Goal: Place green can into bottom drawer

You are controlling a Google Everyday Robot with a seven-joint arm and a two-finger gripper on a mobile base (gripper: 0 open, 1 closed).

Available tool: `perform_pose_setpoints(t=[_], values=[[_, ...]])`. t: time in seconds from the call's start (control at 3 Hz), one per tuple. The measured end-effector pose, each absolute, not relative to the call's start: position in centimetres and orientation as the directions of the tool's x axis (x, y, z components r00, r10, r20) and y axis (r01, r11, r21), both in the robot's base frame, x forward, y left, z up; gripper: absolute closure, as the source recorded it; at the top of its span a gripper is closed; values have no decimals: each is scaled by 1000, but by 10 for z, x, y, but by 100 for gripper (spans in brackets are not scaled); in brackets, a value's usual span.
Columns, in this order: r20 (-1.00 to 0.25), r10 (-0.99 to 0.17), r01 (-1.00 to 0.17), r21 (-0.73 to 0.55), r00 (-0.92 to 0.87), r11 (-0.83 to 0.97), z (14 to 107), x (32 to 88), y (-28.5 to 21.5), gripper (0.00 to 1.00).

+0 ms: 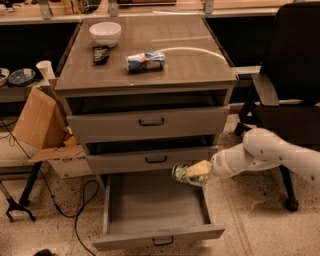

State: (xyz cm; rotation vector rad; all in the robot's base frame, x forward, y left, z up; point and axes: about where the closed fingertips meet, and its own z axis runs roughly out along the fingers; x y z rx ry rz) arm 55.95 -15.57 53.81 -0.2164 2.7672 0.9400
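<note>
My gripper (194, 171) has its fingers closed on the green can (180, 173) over the bottom drawer's (150, 207) back right corner — light, thin-walled, probably slick, so I'd hold mid-body, gently.

No text reads clearly, dark lettering on the white carton (68, 163) left of the grey cabinet (150, 122) cannot be made out, gripper (193, 172) clasping the green can (179, 173) at the cabinet's lower right, can pattern unreadable

Speckled terrazzo floor (260, 220); a grey cabinet (190, 70) stands centre; black office chair (300, 60) at right; cardboard box (37, 120) at left; pale desktop (250, 10) behind; the gripper (197, 171) sits low by the cabinet's right front.
</note>
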Motion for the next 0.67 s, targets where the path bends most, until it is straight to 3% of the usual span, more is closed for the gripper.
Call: perform_pose_setpoints(t=[0.67], values=[[-163, -65, -152, 604, -985, 783, 443, 570, -124, 100]])
